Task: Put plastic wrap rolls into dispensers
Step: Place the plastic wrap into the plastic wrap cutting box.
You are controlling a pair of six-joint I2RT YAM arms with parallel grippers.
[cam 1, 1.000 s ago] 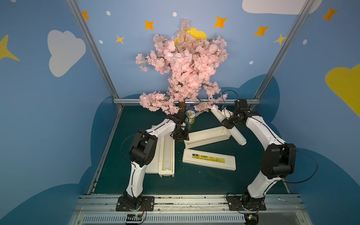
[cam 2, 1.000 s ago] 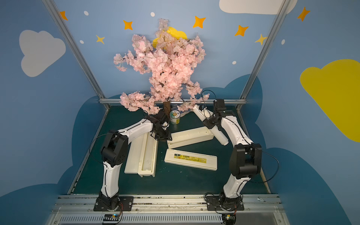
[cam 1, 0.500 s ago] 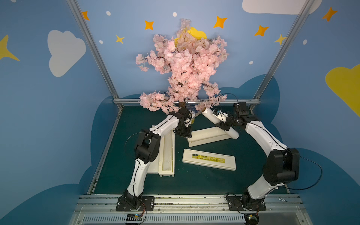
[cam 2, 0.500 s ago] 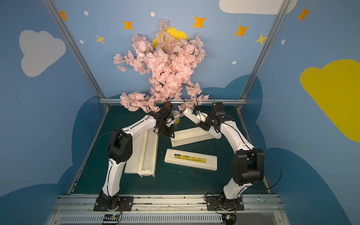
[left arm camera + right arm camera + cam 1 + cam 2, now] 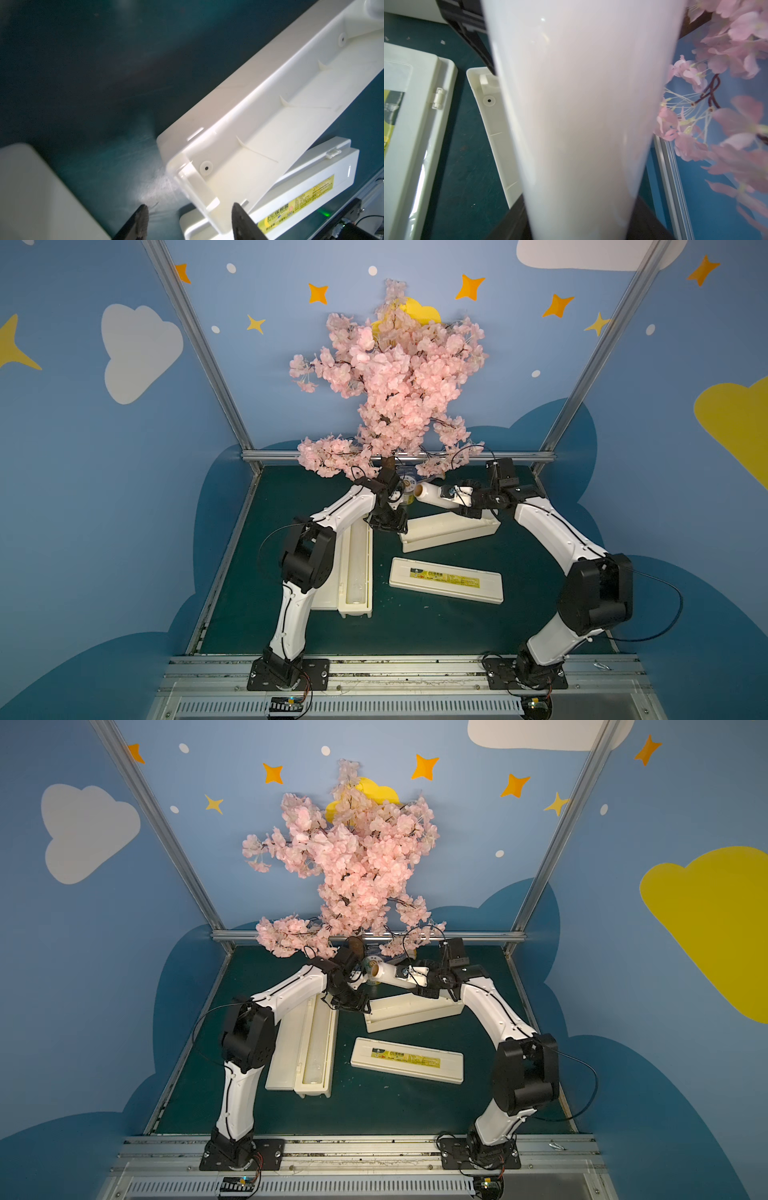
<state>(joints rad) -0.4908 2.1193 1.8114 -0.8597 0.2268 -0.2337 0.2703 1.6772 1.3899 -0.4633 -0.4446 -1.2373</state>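
My right gripper (image 5: 458, 500) is shut on a white plastic wrap roll (image 5: 432, 494), which hangs nearly level just above an open, empty cream dispenser (image 5: 453, 531). The roll's brown core end points at my left gripper (image 5: 389, 524). That roll (image 5: 581, 104) fills the right wrist view, over the dispenser's trough (image 5: 496, 124). In the left wrist view my left gripper (image 5: 191, 215) stands open, with the end corner of the dispenser (image 5: 270, 124) between its fingers. Another open dispenser (image 5: 357, 572) at the left holds a roll (image 5: 356, 556).
A cream lid (image 5: 446, 580) with a yellow label lies flat in front of the empty dispenser. A pink blossom tree (image 5: 390, 385) stands at the back and overhangs both grippers. A small can (image 5: 370, 966) sits by its trunk, behind the roll's end.
The right gripper has carried the roll leftward and raised it slightly to lie more level over the empty dispenser. The left gripper's jaws have widened at the dispenser's end.
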